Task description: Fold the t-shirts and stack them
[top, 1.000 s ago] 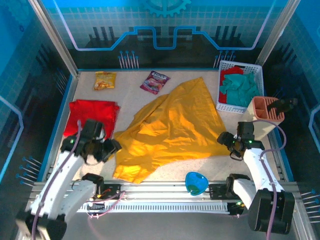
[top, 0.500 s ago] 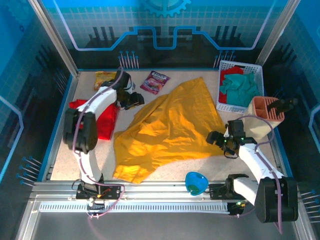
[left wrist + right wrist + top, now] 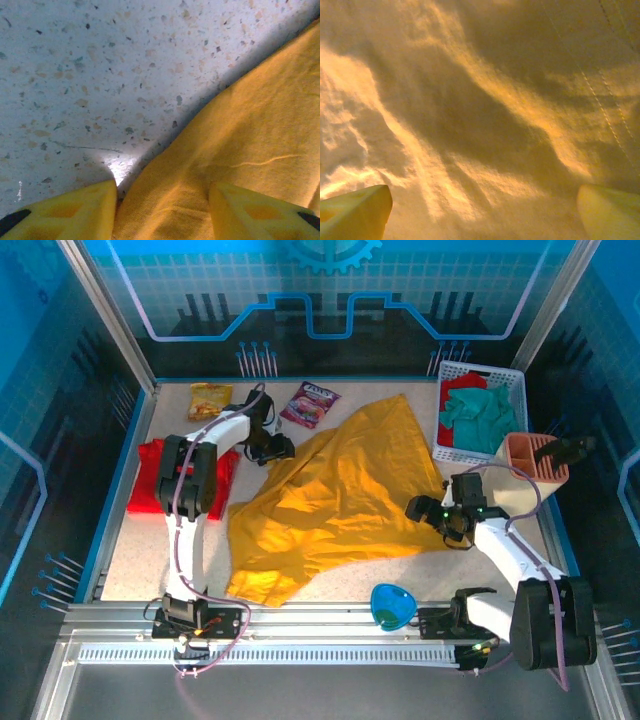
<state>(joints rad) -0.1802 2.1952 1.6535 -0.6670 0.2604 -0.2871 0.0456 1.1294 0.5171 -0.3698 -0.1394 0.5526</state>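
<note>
A mustard-yellow t-shirt (image 3: pixel 340 495) lies crumpled and spread across the middle of the table. The red t-shirt (image 3: pixel 155 480) sits folded at the left. My left gripper (image 3: pixel 280 450) is stretched out to the yellow shirt's far left edge. In the left wrist view it (image 3: pixel 162 205) is open, its fingers (image 3: pixel 75 212) low on either side of the cloth's edge (image 3: pixel 240 130), with bare table beyond. My right gripper (image 3: pixel 422 510) hangs over the shirt's right side. Seen from the right wrist, it (image 3: pixel 482 210) is wide open just above rumpled yellow cloth (image 3: pixel 470 115).
Two snack packets (image 3: pixel 210 400) (image 3: pixel 310 403) lie at the back. A white basket (image 3: pixel 478 368) holding teal and red cloth stands back right, with a pink holder (image 3: pixel 533 462) beside it. A blue bowl-like thing (image 3: pixel 392 605) sits at the front edge.
The left arm swung from the front left, past the red shirt, out to the yellow shirt's far left edge. The right gripper moved left onto the shirt and opened wider.
</note>
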